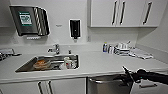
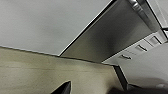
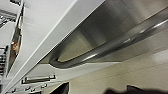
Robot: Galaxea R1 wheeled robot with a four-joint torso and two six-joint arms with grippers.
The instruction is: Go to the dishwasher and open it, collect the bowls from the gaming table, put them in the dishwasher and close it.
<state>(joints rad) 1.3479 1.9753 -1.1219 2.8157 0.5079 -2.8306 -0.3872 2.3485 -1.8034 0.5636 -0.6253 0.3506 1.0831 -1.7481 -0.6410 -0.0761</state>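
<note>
One tool, right (image 1: 126, 76), lower right of frame, just beside dishwasher (image 1: 107, 86) top edge under bench (image 1: 100, 65). Handle (image 3: 107, 47) long axis horizontal, close ahead of right wrist. Opening: cannot tell. Nothing seen held.

1. dishwasher (image 1: 107, 86), lower centre: brushed steel grey, bar handle (image 3: 112, 47) the same.
2. counter (image 1: 100, 63): white.
3. upper cabinets (image 1: 125, 12), upper right: white, dark handles.
4. sink (image 1: 27, 65), left: steel, something orange inside.
5. soap dispenser (image 1: 75, 28): black.
6. arm (image 1: 150, 76), lower right: black.
</note>
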